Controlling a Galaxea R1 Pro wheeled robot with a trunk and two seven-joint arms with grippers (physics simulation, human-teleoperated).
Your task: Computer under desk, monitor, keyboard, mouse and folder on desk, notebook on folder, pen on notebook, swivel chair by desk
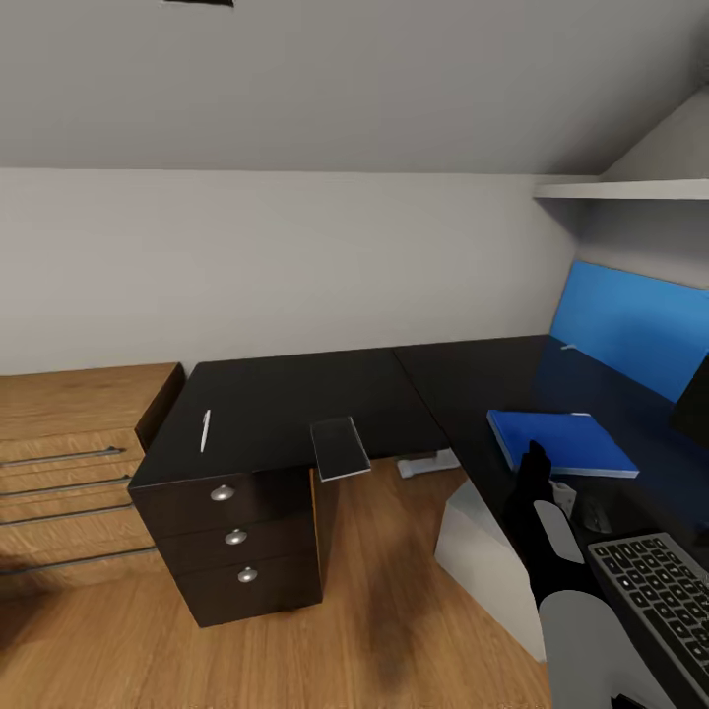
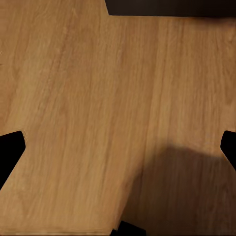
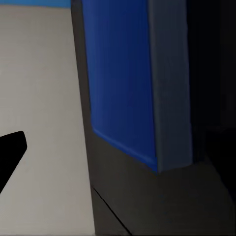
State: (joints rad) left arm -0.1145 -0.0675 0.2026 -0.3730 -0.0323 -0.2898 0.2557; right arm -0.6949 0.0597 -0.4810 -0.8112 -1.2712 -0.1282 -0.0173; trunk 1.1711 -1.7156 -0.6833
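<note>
While your right arm reaches over the desk, the bedroom (image 1: 295, 246) closes round you with pale walls and a sloped ceiling. Its plank floor (image 2: 73, 73) lies under your left gripper (image 2: 120, 147), whose jaws stand wide apart with nothing between them.

The desk (image 1: 463, 379) spreads its glossy black top beneath and beyond your right gripper (image 1: 535, 461), and its blue back panel (image 1: 630, 320) rises well past the jaws. Far to their left stands the wooden drawer chest (image 1: 69, 443), and nearer on that side the black drawer unit (image 1: 236, 537).

The computer (image 1: 483, 556) sits below the jaws under the desk edge. A dark edge of the monitor (image 1: 694, 404) shows off to their right, and the keyboard (image 1: 660, 591) lies on the desk behind and to the right of them, beside your forearm.

The folder (image 1: 561, 443) lies flat on the desk just ahead of the right jaws; you cannot tell whether they touch it. The notebook (image 1: 340, 448) is well to their left, overhanging the front edge of the black top. The pen (image 1: 206, 431) lies farther left still, on the drawer unit's top.

Only one of the right gripper's fingers (image 3: 11, 150) stands out; the other is lost against the dark, so you cannot tell how those jaws stand.
</note>
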